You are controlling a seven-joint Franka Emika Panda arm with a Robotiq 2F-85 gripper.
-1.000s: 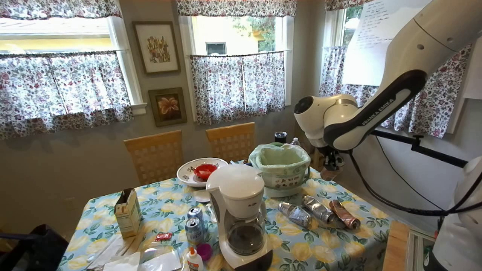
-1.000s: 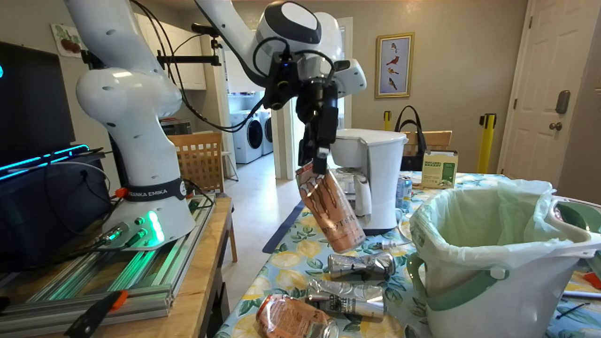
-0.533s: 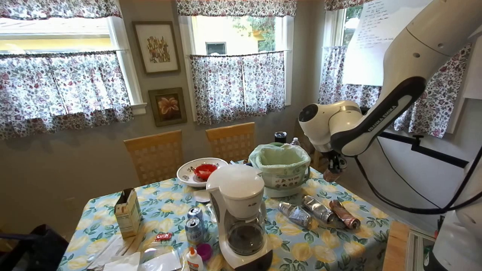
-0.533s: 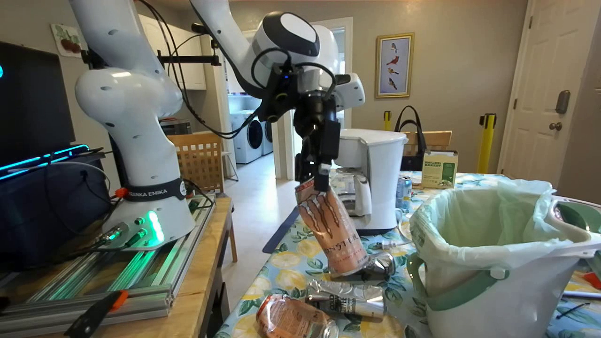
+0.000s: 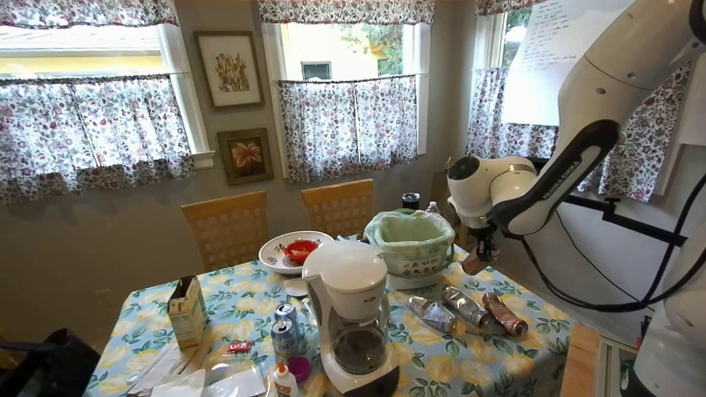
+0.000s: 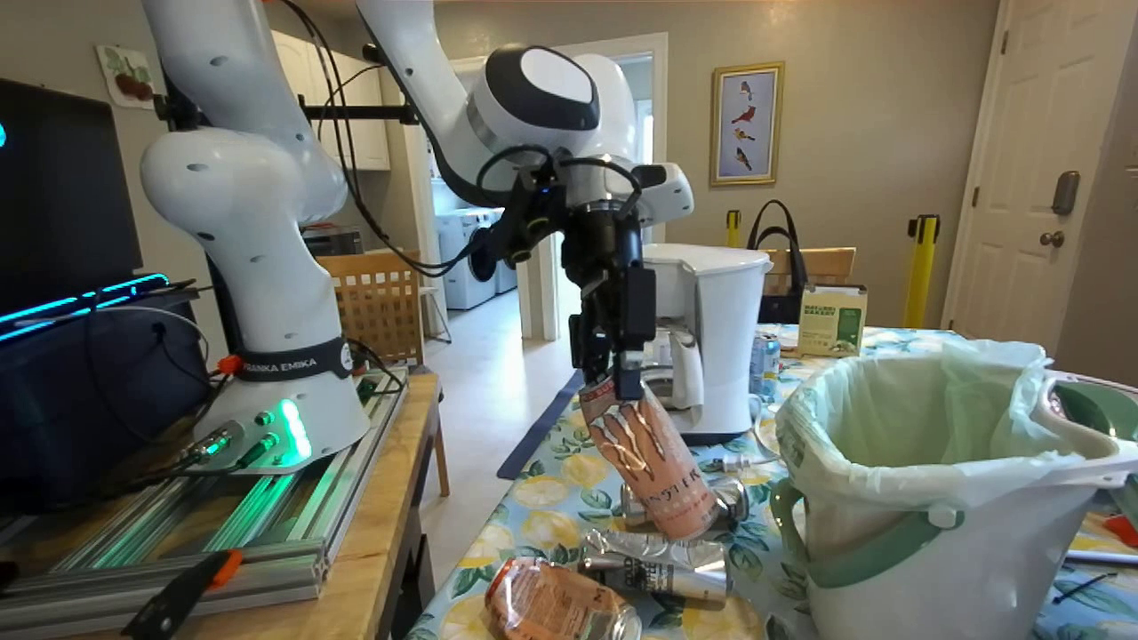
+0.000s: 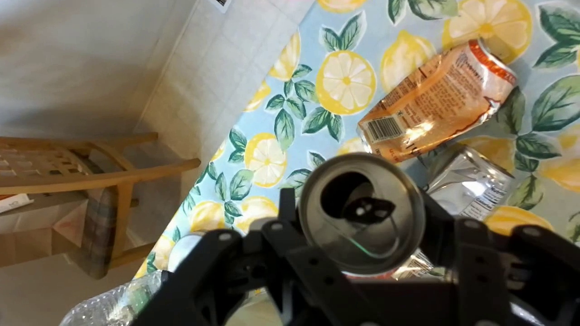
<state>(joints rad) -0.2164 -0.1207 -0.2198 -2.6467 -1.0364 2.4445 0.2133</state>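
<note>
My gripper (image 6: pixel 609 382) is shut on the top end of an orange can (image 6: pixel 656 471). In an exterior view this can hangs tilted and hides part of a crushed silver can (image 6: pixel 733 500). In the wrist view the held can's open metal top (image 7: pixel 362 215) sits between the fingers. Another crushed silver can (image 6: pixel 658 566) and a crushed orange can (image 6: pixel 560 603) lie on the table nearby. The crushed orange can also shows in the wrist view (image 7: pixel 439 102), with a silver can (image 7: pixel 471 183) beside it. The held can (image 5: pixel 473 264) is close to the lined bin (image 5: pixel 413 264).
The bin with a pale green liner (image 6: pixel 889 533) stands beside the cans. A white coffee maker (image 5: pixel 353 286) stands on the lemon-print tablecloth (image 5: pixel 469 353). A bowl (image 5: pixel 273 256), a box (image 5: pixel 186 314), blue cans (image 5: pixel 284 336) and a glue bottle (image 5: pixel 284 380) also stand there.
My gripper has moved down with the orange can, slightly toward the bin in an exterior view. The held can's tilt has shifted a little. The cans on the table have not moved.
</note>
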